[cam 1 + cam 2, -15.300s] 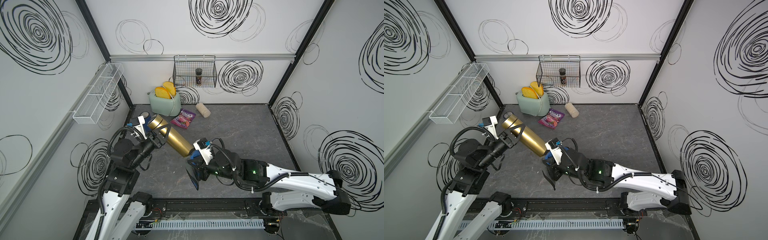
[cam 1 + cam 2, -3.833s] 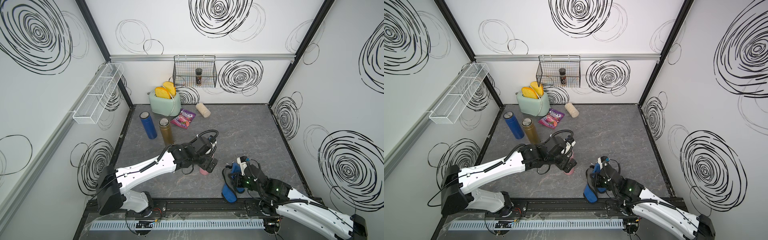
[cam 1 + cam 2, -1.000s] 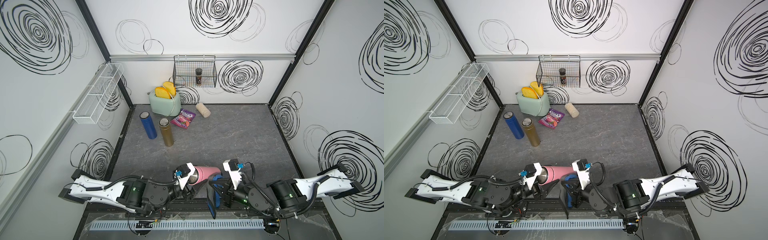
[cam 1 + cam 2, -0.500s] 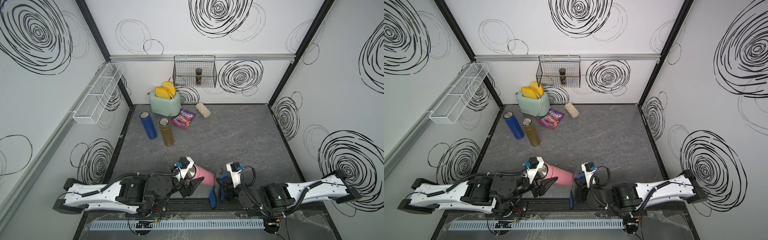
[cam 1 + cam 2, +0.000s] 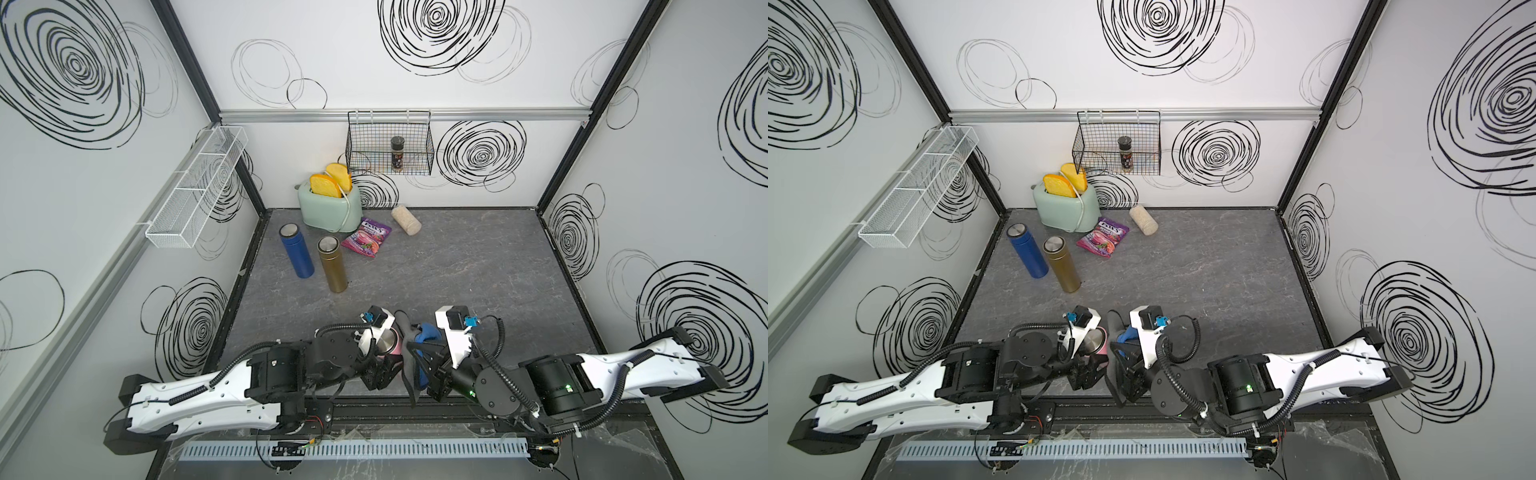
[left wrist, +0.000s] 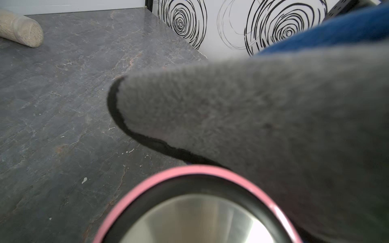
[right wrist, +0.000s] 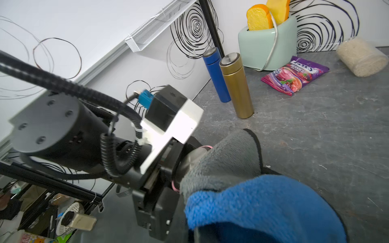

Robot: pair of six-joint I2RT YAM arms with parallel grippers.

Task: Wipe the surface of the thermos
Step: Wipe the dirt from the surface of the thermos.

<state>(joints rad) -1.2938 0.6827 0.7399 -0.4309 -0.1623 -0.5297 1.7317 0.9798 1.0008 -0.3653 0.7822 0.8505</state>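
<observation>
"Thermos [image 5: 394,348], the pink one: where is it?"

"At the front edge of the table [image 5: 457,270], tilted, between the two arms. The left gripper [image 5: 379,370] is clamped nearly shut on it, close to the lid. Whether its base rests on the table is hidden."

"And the wiping?"

"Under way, by the look of it. The right gripper [image 5: 432,372] is closed tight on a grey-and-blue cloth [image 5: 424,332]. The cloth lies folded over the side of the thermos, touching it. In the left wrist view its grey face reaches right up to the pink rim. How much of the body has been covered cannot be told. The strip under the left gripper's fingers and the side turned away from the cloth are probably left to do."

"Anything in the way?"

"Nothing close. A blue bottle [image 5: 296,253] and a gold bottle [image 5: 332,266] stand upright at the back left, well apart from the work. Near them are a toaster [image 5: 330,210], a bag of sweets [image 5: 366,242] and a jar [image 5: 406,220] lying on its side. The only crowding is the two arms themselves, which are very close together."
</observation>
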